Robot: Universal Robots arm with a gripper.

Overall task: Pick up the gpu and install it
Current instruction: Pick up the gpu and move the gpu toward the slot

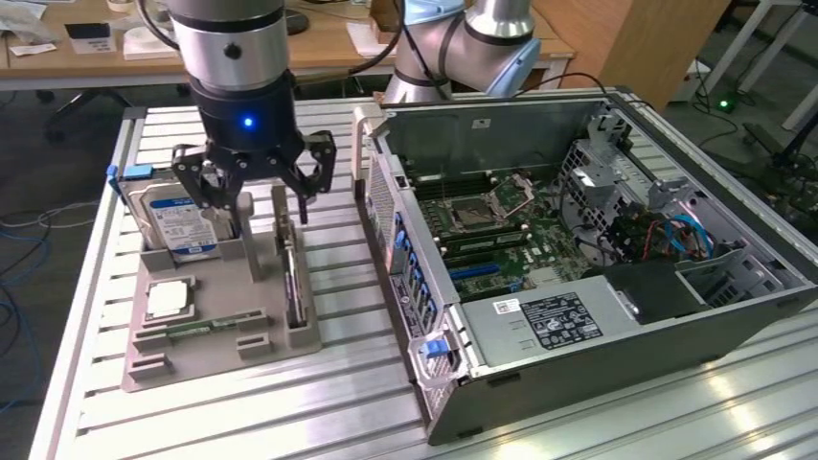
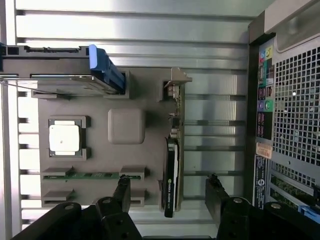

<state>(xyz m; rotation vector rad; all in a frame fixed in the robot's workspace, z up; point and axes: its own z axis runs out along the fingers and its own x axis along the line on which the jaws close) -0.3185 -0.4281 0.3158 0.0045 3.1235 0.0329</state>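
The hand [image 1: 260,195] [image 2: 167,192] hangs wide open and holds nothing, in the upper left of the exterior view, just over the far end of the tray [image 1: 217,362] [image 2: 127,125]. In the wrist view its two dark fingers [image 2: 121,192] stand well apart, and the gpu [image 1: 297,280] [image 2: 171,172] lies below in line with the gap between them, touching neither. The arm [image 1: 233,48] above the hand runs straight up out of the frame.

The gpu stands on its long edge in a slot along the tray's edge nearest the case [image 1: 588,120] [image 2: 295,100] (the thin dark side with a green logo faces the wrist camera). In the exterior view it sits left of centre, reaching from under the hand towards the lower part of the frame.

On the same tray, to the exterior view's left of the gpu, a drive [image 1: 179,216] [image 2: 60,67] with a blue-and-white label stands upright at the far end. A square silver chip [image 1: 170,299] [image 2: 64,139] lies flat in its pocket nearer the camera, and a green memory stick [image 1: 205,324] [image 2: 90,175] lies nearer still.

The case fills the right half of the exterior view, its side open and its board [image 1: 499,230] showing. Tray and case both rest on the ribbed metal table [image 1: 320,407] [image 2: 125,30].
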